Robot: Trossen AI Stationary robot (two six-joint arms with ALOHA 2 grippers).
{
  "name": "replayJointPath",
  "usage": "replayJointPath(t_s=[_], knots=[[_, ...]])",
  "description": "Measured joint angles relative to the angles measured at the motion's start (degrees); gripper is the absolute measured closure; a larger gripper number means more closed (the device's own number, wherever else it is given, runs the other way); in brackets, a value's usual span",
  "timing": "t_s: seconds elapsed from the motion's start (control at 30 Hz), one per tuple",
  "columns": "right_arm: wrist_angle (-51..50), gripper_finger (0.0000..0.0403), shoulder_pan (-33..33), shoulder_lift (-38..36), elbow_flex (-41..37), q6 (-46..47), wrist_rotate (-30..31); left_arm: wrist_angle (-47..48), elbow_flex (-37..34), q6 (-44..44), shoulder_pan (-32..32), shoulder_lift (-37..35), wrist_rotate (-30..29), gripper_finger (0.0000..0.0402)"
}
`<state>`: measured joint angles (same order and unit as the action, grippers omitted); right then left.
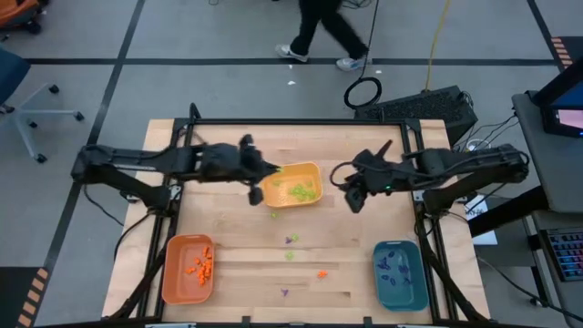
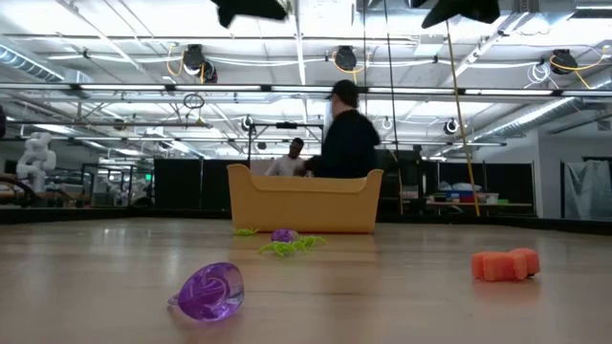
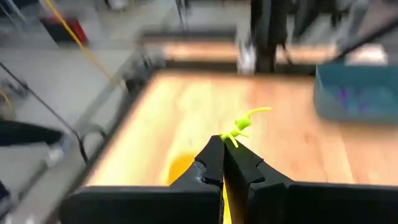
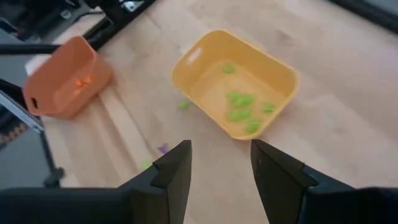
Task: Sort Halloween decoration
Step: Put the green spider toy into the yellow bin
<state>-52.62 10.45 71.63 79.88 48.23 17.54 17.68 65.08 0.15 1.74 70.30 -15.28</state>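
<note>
In the left wrist view my left gripper [image 3: 222, 148] is shut on a light green, spider-like decoration piece [image 3: 244, 123]. From above, that gripper [image 1: 269, 169] hangs over the left rim of the yellow tray [image 1: 311, 169], which holds several green pieces [image 1: 301, 191]. My right gripper [image 4: 221, 163] stands open with nothing between its fingers, in the air to the right of the yellow tray [image 4: 280, 71]. Loose pieces lie on the table: a purple ring [image 2: 208, 291], an orange piece [image 2: 505, 264] and green ones [image 2: 287, 246]. My left gripper pinches one end of the light green piece [image 3: 231, 138] between its two fingertips. The fingers come from the table's left, slanting slightly down. The rest of the piece sticks out past the fingertips, lifted clear of table and tray.
An orange tray [image 1: 173, 273] with orange pieces stands at the near left, and a teal tray [image 1: 399, 290] with purple pieces at the near right. Small pieces [image 1: 291, 239] are scattered on the wood between them. A person walks beyond the far edge.
</note>
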Motion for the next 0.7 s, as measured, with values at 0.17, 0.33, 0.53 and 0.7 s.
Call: replayJointPath(t_s=[0.17, 0.33, 0.53, 0.7], knots=[[-5.2, 0.0252, 0.0, -4.0, 0.0, -4.0, 3.4, 7.2, 5.5, -6.6, -4.9, 10.0, 10.4, 0.0401], [-8.4, 0.0252, 0.0, -6.2, 0.0, -6.9, 5.5, 10.4, 8.1, -13.3, -8.7, 18.2, 19.2, 0.0402], [-10.4, 0.0252, 0.0, -7.3, 0.0, -10.4, 6.4, 10.5, 8.4, -16.3, -11.0, 24.2, 19.7, 0.0402], [-10.3, 0.0252, 0.0, -7.3, 0.0, -14.5, 6.3, 12.2, 8.4, -16.3, -11.8, 27.0, 19.7, 0.0401]])
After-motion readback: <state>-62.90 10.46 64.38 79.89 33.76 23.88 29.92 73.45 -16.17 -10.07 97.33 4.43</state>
